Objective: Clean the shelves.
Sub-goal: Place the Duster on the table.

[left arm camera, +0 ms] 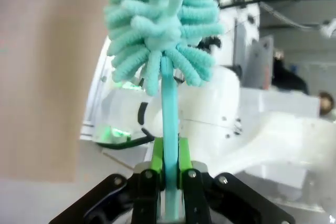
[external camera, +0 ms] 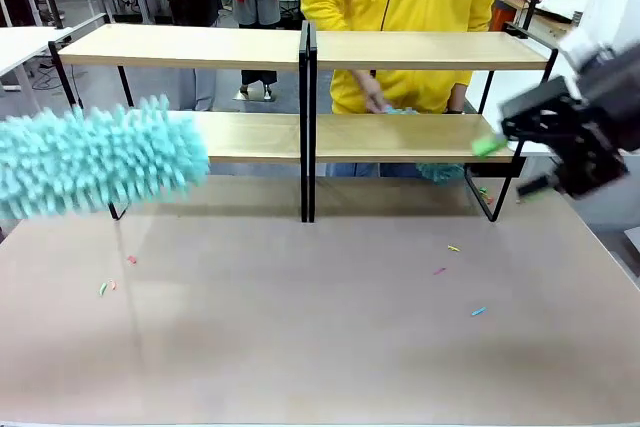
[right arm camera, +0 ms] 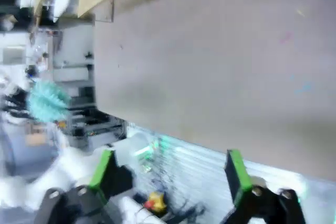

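The left gripper (left arm camera: 169, 174) pinched a fluffy teal duster (external camera: 95, 159) by its thin stem near the wooden shelves (external camera: 305, 52), while the right gripper (right arm camera: 170, 174) hung spread.

Shelves (external camera: 400, 50): matt wood boards (black metal frames); fluffy chenille duster (external camera: 95, 159).

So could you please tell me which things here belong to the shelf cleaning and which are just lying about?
Part of the job:
- shelves
- duster, held in the left gripper
- fluffy teal thing the person has behind the lower board

Just lying about:
- coloured scraps on the table
- right gripper, open and holding nothing
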`<action>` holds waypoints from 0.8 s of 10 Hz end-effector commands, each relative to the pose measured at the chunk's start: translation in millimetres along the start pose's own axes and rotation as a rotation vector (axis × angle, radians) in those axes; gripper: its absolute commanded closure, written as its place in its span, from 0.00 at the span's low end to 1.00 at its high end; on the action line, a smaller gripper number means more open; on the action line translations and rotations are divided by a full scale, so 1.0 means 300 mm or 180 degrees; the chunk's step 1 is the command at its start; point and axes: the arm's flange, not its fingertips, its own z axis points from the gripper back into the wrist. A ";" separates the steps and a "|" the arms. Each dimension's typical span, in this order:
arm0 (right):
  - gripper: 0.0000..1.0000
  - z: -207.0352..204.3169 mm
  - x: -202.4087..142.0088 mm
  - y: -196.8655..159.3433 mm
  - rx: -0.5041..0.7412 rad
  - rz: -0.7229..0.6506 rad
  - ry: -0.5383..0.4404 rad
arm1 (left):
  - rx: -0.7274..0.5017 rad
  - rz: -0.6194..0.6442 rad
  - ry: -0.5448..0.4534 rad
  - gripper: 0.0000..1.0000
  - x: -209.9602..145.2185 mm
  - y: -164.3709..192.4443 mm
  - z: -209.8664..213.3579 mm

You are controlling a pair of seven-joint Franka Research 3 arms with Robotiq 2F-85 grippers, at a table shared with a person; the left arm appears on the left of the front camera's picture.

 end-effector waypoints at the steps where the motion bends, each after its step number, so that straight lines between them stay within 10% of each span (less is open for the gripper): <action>1: 0.00 -0.066 -0.092 -0.232 0.0192 -0.0615 -0.0011 | -0.0102 0.0007 0.0290 0.87 0.009 0.223 -0.077; 4: 0.00 0.035 0.040 -0.089 0.0084 -0.0363 0.0061 | 0.0585 0.0979 0.0282 0.87 0.037 0.449 -0.231; 5: 0.00 0.035 0.040 -0.089 0.0084 -0.0363 0.0061 | -0.0035 0.0186 0.0362 0.87 0.037 0.400 -0.189; 8: 0.00 0.035 0.040 -0.089 0.0084 -0.0363 0.0061 | 0.0350 0.0282 0.0331 0.87 0.035 0.471 -0.225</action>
